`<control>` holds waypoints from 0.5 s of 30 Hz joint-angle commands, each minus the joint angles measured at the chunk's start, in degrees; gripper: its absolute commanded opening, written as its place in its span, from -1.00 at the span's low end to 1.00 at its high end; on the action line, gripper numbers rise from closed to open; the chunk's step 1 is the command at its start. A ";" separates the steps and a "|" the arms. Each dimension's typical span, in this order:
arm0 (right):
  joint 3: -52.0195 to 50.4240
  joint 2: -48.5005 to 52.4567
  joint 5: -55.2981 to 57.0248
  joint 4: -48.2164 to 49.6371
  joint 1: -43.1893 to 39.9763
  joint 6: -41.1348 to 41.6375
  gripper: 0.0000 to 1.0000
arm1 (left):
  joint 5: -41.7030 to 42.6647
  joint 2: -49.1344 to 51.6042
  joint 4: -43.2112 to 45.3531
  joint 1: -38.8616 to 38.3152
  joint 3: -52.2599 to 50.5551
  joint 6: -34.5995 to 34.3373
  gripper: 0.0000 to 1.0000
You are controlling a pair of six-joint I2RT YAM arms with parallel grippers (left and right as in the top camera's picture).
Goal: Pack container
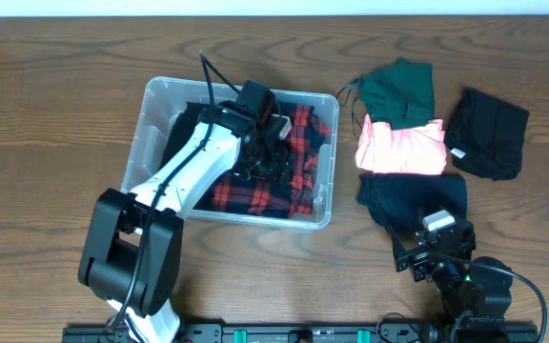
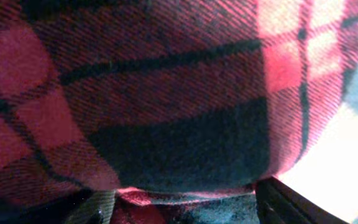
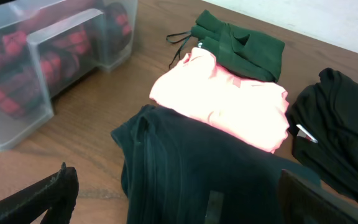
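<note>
The clear container point(image 1: 139, 143) stands left of the table's middle, with a red-and-black plaid garment point(image 1: 303, 143) lying in it. My left arm reaches down into it. The left gripper point(image 1: 273, 152) sits low on the plaid cloth point(image 2: 166, 93), which fills the left wrist view. Its fingers point(image 2: 284, 200) stand wide apart, cloth lying between them, so it is open. My right gripper point(image 1: 432, 250) hovers open at the near right, over the near edge of a dark teal garment point(image 3: 197, 168), nothing between its fingers point(image 3: 61, 186). The container point(image 3: 42, 74) shows at that view's far left.
To the right of the container lie a dark teal garment point(image 1: 413, 195), a pink folded one point(image 1: 400, 148), a green one with a cord point(image 1: 398, 86) and a black one point(image 1: 487, 133). Bare wood runs between the container and this pile.
</note>
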 commanded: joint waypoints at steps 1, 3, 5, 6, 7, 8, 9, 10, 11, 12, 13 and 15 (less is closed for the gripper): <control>-0.13 -0.35 0.15 -0.07 -0.81 0.61 0.99 | 6.01 3.30 3.02 -0.31 0.15 -1.22 0.46; -0.13 -0.35 0.15 -0.07 -0.81 0.61 0.98 | 6.14 3.30 3.13 -0.31 1.97 -2.75 0.46; -0.13 -0.35 0.15 -0.07 -0.81 0.61 0.98 | 6.14 3.26 2.62 -0.31 4.48 -2.89 0.46; -0.13 -0.35 0.15 -0.07 -0.81 0.61 0.99 | 6.12 3.08 2.38 -0.24 5.77 -2.86 0.46; -0.13 -0.35 0.15 -0.07 -0.81 0.61 0.99 | 6.12 2.86 1.88 -0.04 7.43 -2.86 0.46; -0.13 -0.35 0.15 -0.07 -0.81 0.61 0.98 | 6.12 2.64 1.14 0.17 8.83 -2.84 0.46; -0.13 -0.35 0.15 -0.07 -0.81 0.61 0.98 | 6.12 2.34 0.20 0.48 10.19 -2.86 0.46; -0.13 -0.35 0.15 -0.07 -0.81 0.61 0.98 | 6.10 2.19 -0.79 0.87 11.43 -2.84 0.46; -0.13 -0.35 0.15 -0.07 -0.81 0.61 0.98 | 6.12 1.99 -2.01 1.31 12.79 -2.86 0.46; -0.13 -0.35 0.15 -0.07 -0.81 0.61 0.98 | 6.12 1.79 -3.13 1.66 13.73 -2.86 0.46; -0.13 -0.35 0.15 -0.07 -0.81 0.61 0.98 | 6.12 1.60 -4.02 2.05 14.45 -2.86 0.46; -0.13 -0.35 0.15 -0.07 -0.81 0.61 0.98 | 6.12 0.98 -6.21 3.10 15.74 -2.84 0.47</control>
